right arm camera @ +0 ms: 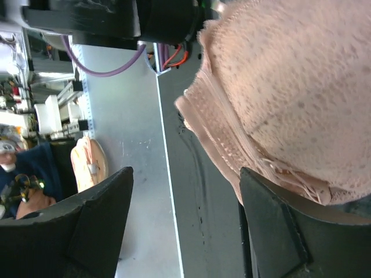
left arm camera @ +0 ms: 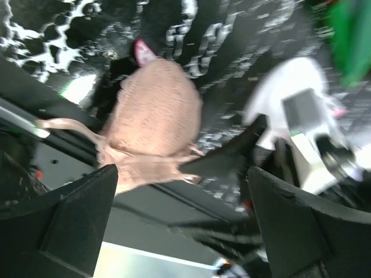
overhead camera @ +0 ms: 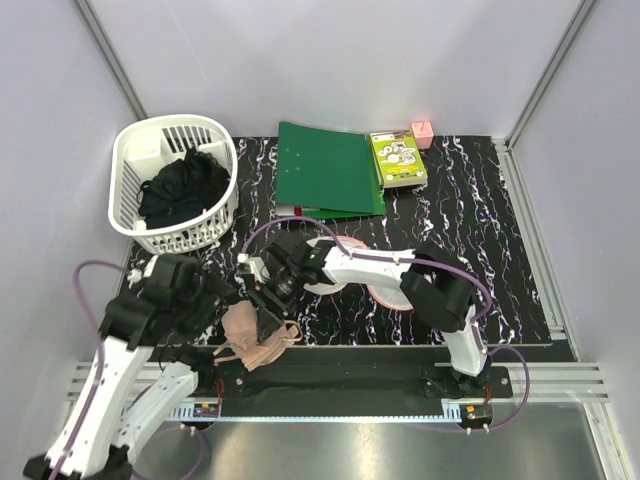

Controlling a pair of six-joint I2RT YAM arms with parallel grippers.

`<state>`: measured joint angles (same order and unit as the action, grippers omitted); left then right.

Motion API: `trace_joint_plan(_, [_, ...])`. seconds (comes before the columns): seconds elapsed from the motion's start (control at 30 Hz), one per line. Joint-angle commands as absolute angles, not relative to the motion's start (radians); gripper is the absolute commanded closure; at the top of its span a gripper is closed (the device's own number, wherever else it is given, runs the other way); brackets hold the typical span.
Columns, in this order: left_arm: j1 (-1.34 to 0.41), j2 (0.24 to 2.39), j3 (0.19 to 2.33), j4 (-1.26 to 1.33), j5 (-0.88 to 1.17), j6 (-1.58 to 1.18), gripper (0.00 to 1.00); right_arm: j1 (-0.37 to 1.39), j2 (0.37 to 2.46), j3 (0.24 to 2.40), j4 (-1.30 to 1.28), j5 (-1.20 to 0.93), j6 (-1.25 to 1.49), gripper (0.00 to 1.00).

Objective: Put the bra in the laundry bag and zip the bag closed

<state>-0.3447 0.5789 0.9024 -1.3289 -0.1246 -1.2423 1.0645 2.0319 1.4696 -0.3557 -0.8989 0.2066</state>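
- Left gripper: wide open, nothing held, hanging just above the bra.
- Bra: soft peach heap right at the near edge of the table, partly over it. Not in the bag yet.
- Could slip off that edge if bumped or dragged the wrong way — then hard to reach.
- Right gripper: open too, fingers wide apart, bra right against one finger but not pinched.
- Might close on just a thin strap or a bit of lace; would then leave the cups dangling, ready to catch on things or fall.
- Both grippers crowded over one small thing — could bump into each other.
- Laundry bag: a little farther back, partly hidden under the right arm. Can't tell if open wide enough.
- Might get squashed or pushed away by that arm, leaving no easy way in for the bra.
- Farthest back, white basket of black clothes and green folder: well apart, likely no trouble, unless swung into on a big lift.
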Motion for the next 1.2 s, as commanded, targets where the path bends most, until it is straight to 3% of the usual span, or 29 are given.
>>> trace_joint_plan(0.0, [-0.344, 0.655, 0.862, -1.253, -0.086, -1.141, 0.04, 1.048, 1.927, 1.428, -0.33, -0.768, 0.294, 0.12])
trace_joint_plan(0.1, [-0.339, 0.64, 0.773, -1.131, 0.021, -1.124, 0.08, 1.048, 1.875, 1.379, -0.331, -0.66, 0.385, 0.02])
trace_joint_plan(0.17, [-0.337, 0.637, 0.735, -1.092, 0.057, -1.109, 0.1, 1.048, 1.853, 1.353, -0.331, -0.625, 0.452, 0.03])
trace_joint_plan(0.3, [-0.333, 0.673, 0.755, -1.023, 0.045, -1.034, 0.26, 1.046, 1.804, 1.25, -0.318, -0.483, 0.515, 0.02])
trace_joint_plan(0.47, [-0.324, 0.816, 0.758, -0.986, 0.086, -0.905, 0.33, 1.048, 1.784, 1.195, -0.305, -0.396, 0.629, 0.01])
trace_joint_plan(0.53, [-0.322, 0.874, 0.75, -0.982, 0.107, -0.87, 0.41, 1.048, 1.787, 1.172, -0.304, -0.358, 0.684, 0.03])
trace_joint_plan(0.6, [-0.321, 0.891, 0.726, -0.974, 0.107, -0.85, 0.49, 1.049, 1.796, 1.154, -0.281, -0.347, 0.737, 0.07])
trace_joint_plan(0.73, [-0.316, 0.867, 0.686, -0.973, 0.109, -0.862, 0.56, 1.049, 1.81, 1.111, -0.178, -0.36, 0.825, 0.17])
trace_joint_plan(0.8, [-0.316, 0.842, 0.669, -0.969, 0.118, -0.876, 0.58, 1.057, 1.821, 1.104, -0.157, -0.364, 0.844, 0.23])
trace_joint_plan(1.0, [-0.316, 0.795, 0.624, -0.969, 0.141, -0.903, 0.61, 1.103, 1.877, 1.138, -0.133, -0.371, 0.842, 0.28])
trace_joint_plan(1.17, [-0.316, 0.749, 0.627, -0.977, 0.132, -0.93, 0.62, 1.103, 1.921, 1.157, -0.14, -0.321, 0.836, 0.6])
